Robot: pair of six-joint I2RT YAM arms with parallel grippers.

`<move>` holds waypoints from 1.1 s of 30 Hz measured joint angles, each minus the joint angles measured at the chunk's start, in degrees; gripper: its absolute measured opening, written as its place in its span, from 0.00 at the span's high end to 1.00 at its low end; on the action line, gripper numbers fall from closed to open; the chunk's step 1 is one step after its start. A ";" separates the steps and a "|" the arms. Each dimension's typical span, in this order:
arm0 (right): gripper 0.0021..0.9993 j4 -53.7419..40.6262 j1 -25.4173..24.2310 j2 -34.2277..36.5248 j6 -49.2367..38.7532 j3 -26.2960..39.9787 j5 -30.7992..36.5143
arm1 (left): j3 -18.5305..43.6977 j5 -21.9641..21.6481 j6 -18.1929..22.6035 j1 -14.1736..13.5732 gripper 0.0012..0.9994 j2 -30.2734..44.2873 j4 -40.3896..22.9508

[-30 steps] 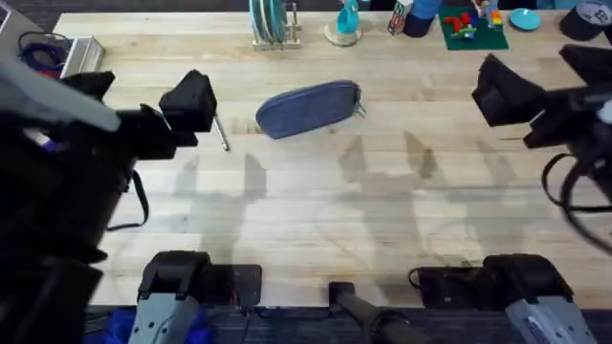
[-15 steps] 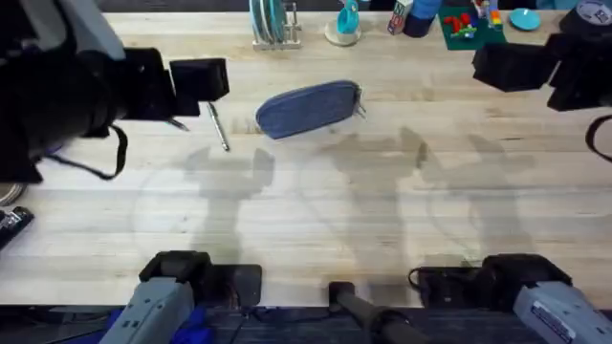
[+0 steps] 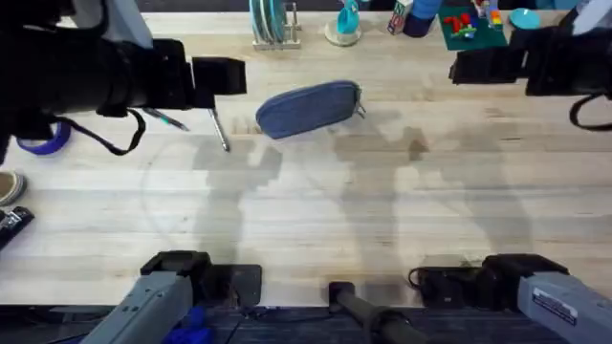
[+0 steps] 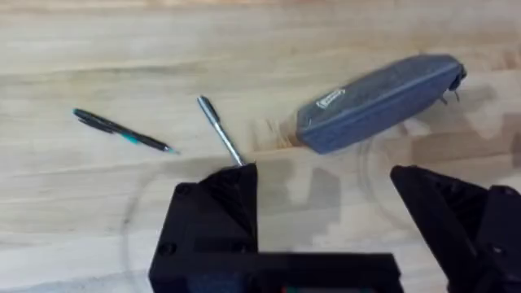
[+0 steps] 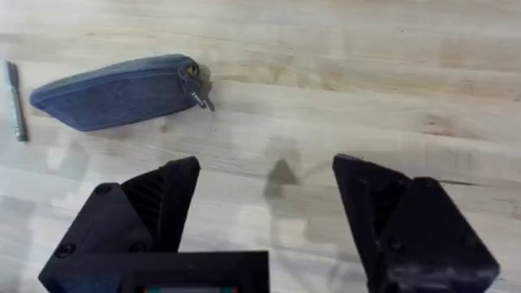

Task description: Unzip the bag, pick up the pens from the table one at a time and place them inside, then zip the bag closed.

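The bag (image 3: 309,108) lies zipped shut on the table (image 3: 316,210), toward the back and near the middle; it also shows as the blue-grey bag (image 4: 378,102) and the bag (image 5: 118,91), with its zipper pull (image 5: 199,94) at one end. A silvery pen (image 3: 219,129) lies just left of it, also seen as the pen (image 4: 220,140) and the pen (image 5: 15,99). A dark pen (image 3: 167,119) with a teal band lies farther left, the same dark pen (image 4: 122,130). My left gripper (image 3: 229,76) hovers open above the pens, the same gripper (image 4: 326,187). My right gripper (image 3: 467,65) hovers open to the right of the bag, the same gripper (image 5: 269,183).
Along the table's back edge stand a dish rack (image 3: 273,24), a teal object (image 3: 346,19) and a green plate with toy bricks (image 3: 470,27). A blue tape roll (image 3: 38,143) lies at the far left. The front half of the table is mostly bare wood.
The left arm has swung right, uncovering the dark pen. The right arm has moved back and left toward the bag. Bag and silvery pen have not moved.
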 joint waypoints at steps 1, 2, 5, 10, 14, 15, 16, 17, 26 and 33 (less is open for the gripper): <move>0.00 -0.17 0.00 0.59 0.09 0.27 -0.15 | 0.00 0.16 0.00 0.00 0.01 0.27 -0.39; 0.00 -0.23 0.00 1.09 0.22 0.44 -0.33 | 0.00 0.33 0.01 0.00 0.01 0.51 -0.75; 0.00 -0.25 0.00 2.02 0.40 0.53 -0.44 | 0.00 0.51 0.00 0.00 0.01 0.62 -0.84; 0.00 -0.25 0.00 2.30 0.42 0.56 -0.64 | 0.00 0.45 0.00 0.00 0.01 0.62 -0.72; 0.00 -0.25 0.00 2.30 0.42 0.58 -0.65 | 0.00 0.43 0.00 0.00 0.01 0.62 -0.74; 0.00 -0.25 0.00 2.31 0.42 0.58 -0.66 | 0.00 0.42 0.00 0.00 0.01 0.62 -0.74; 0.00 -0.25 0.00 2.32 0.42 0.57 -0.66 | 0.00 0.38 0.00 0.00 0.01 0.62 -0.74; 0.00 -0.25 0.00 2.31 0.42 0.58 -0.68 | 0.00 0.19 0.00 0.00 0.01 0.62 -0.74; 0.00 -0.25 0.00 2.32 0.42 0.58 -0.79 | 0.00 -1.80 0.00 0.00 0.01 0.62 -5.95; 0.00 -0.25 0.00 2.30 0.42 0.58 -0.79 | 0.00 -1.80 0.00 0.00 0.01 0.62 -6.75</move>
